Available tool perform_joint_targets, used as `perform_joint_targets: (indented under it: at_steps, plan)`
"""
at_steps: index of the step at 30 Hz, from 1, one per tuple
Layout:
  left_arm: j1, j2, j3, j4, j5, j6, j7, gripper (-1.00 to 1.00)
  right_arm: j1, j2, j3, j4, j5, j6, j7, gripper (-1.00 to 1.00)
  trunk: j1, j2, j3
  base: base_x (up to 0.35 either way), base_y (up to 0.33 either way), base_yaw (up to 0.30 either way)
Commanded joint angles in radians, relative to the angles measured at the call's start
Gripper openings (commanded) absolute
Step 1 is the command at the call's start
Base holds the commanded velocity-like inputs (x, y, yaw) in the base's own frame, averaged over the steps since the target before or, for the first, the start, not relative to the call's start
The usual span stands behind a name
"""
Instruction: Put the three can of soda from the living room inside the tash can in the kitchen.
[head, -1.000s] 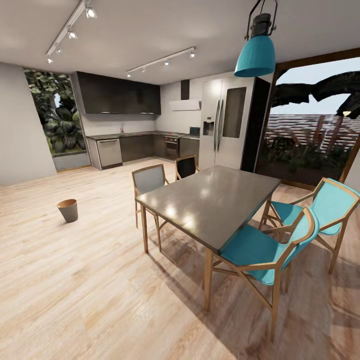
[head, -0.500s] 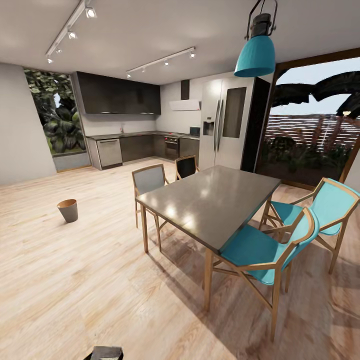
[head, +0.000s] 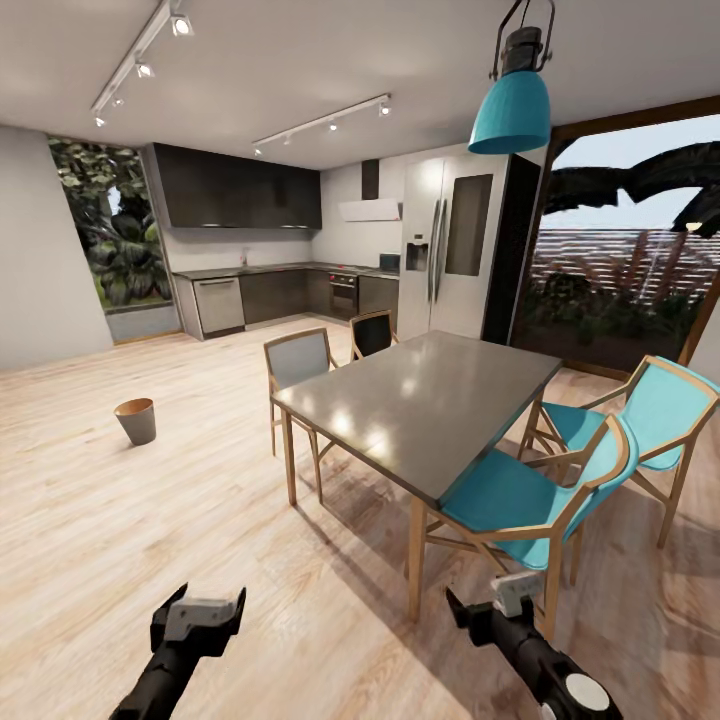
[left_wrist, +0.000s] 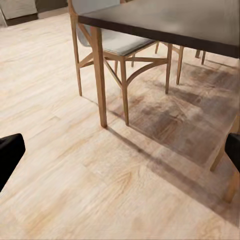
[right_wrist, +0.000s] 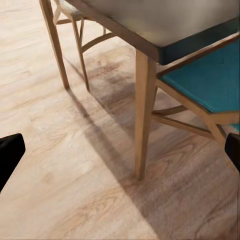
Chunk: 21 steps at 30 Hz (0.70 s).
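I am in the kitchen. The tash can (head: 136, 420), a small dark grey bucket with a coppery inside, stands upright on the wood floor at the left, far ahead of both arms. My left gripper (head: 200, 610) is raised low at the bottom left, open, with nothing between its fingertips (left_wrist: 10, 152). At the bottom right, my right gripper (head: 487, 602) is also open and holds nothing; its fingertips (right_wrist: 10, 150) sit wide apart. It hangs close to the table's near leg (right_wrist: 144, 115). The cans of soda are out of view.
A grey dining table (head: 430, 395) stands just ahead at the right, with teal chairs (head: 530, 500) on its right side and a grey and a black chair on the left side. Dark cabinets (head: 240, 295) and a steel fridge (head: 450, 245) line the back wall. Open floor (head: 150, 540) lies between me and the bin.
Both arms have risen into the head view from its bottom edge; one second ago neither was visible. The room and the bin have not shifted.
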Motion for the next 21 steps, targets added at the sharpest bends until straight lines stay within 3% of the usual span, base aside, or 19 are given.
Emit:
perform_joint_targets:
  at_steps: [1, 4, 5, 8, 9, 16, 21]
  plan:
    - [0.013, 0.003, 0.000, -0.003, -0.001, -0.033, -0.001, 1.00, 0.003, -0.004, -0.011, -0.007, -0.001, -0.016, 0.007, 1.00, 0.000, 0.000, 0.000, 0.000, 0.000, 0.000]
    - [0.056, 0.014, 0.001, -0.004, -0.003, -0.108, -0.002, 1.00, 0.029, -0.026, -0.044, -0.004, -0.005, -0.117, 0.040, 1.00, 0.000, 0.000, 0.000, 0.000, 0.000, 0.000]
    - [0.083, 0.024, 0.001, 0.028, -0.003, -0.155, -0.006, 1.00, 0.077, -0.057, -0.079, 0.015, -0.009, -0.246, 0.092, 1.00, 0.000, 0.000, 0.000, 0.000, 0.000, 0.000]
    - [0.097, 0.029, 0.002, 0.088, -0.001, -0.209, -0.012, 1.00, 0.114, -0.073, -0.128, 0.054, -0.012, -0.352, 0.140, 1.00, 0.000, 0.000, 0.000, 0.000, 0.000, 0.000]
    - [0.101, 0.031, 0.003, 0.137, 0.000, -0.254, -0.015, 1.00, 0.127, -0.078, -0.158, 0.087, -0.012, -0.401, 0.161, 1.00, 0.000, 0.000, 0.000, 0.000, 0.000, 0.000]
    - [0.107, 0.032, 0.009, 0.307, 0.007, -0.346, -0.019, 1.00, 0.146, -0.087, -0.202, 0.175, -0.011, -0.471, 0.191, 1.00, 0.000, 0.000, 0.000, 0.000, 0.000, 0.000]
    - [0.107, 0.031, 0.008, 0.359, 0.005, -0.362, -0.019, 1.00, 0.149, -0.087, -0.208, 0.206, -0.011, -0.484, 0.195, 1.00, 0.000, 0.000, 0.000, 0.000, 0.000, 0.000]
